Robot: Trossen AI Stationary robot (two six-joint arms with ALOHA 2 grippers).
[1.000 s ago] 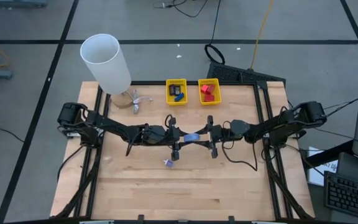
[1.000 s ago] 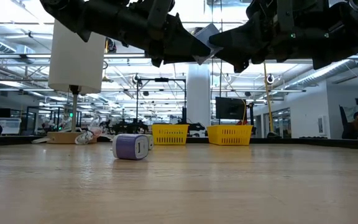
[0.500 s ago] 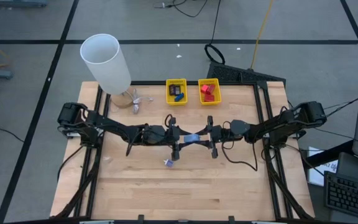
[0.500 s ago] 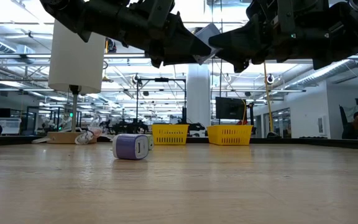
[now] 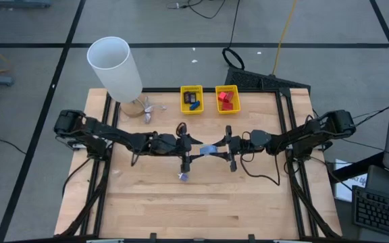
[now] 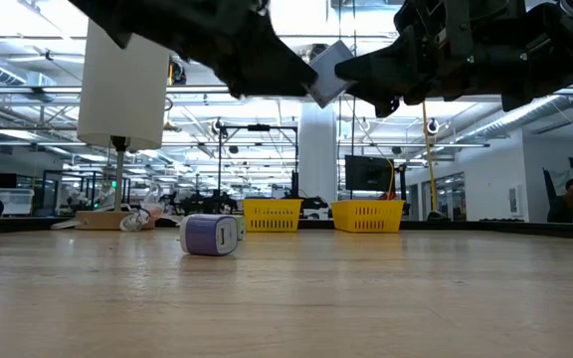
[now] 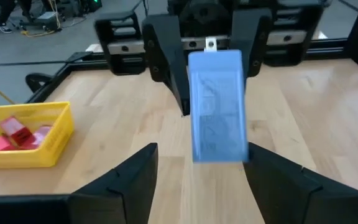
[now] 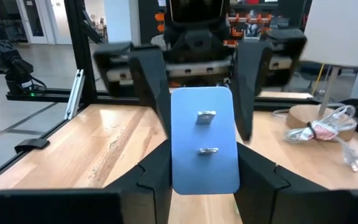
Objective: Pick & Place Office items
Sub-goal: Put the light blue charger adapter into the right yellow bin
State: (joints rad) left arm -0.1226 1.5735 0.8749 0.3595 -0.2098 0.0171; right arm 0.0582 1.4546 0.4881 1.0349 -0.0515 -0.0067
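Wooden tabletop (image 5: 248, 202) spreads under both arms, with an open workshop hall behind it and a person sitting far off at the right edge of the low view. Mid-air above the middle of the table, the two arms meet over a flat blue adapter (image 5: 209, 149), one of the office items. The right gripper (image 8: 204, 177) is pinched onto its near end, prongs facing that wrist camera, while the left gripper (image 7: 197, 163) has its fingers spread on either side of the plug, not touching it. My worry is the hold: the right fingers grip only one end of a smooth slab, so a quick swing could let it pivot or slip and drop onto the table. The left fingers flank it closely, and I think a careless retreat could knock it. Another item, a small purple-and-white charger (image 6: 210, 236), lies on the wood just below the meeting point. At the back edge sit two yellow baskets, the left one (image 5: 192, 99) holding dark and blue pieces, the right one (image 5: 226, 98) red ones. A tall white cylinder (image 5: 115, 68) stands at the back left with a tangled white cable (image 5: 146, 110) at its foot, well apart from any likely path to the baskets.
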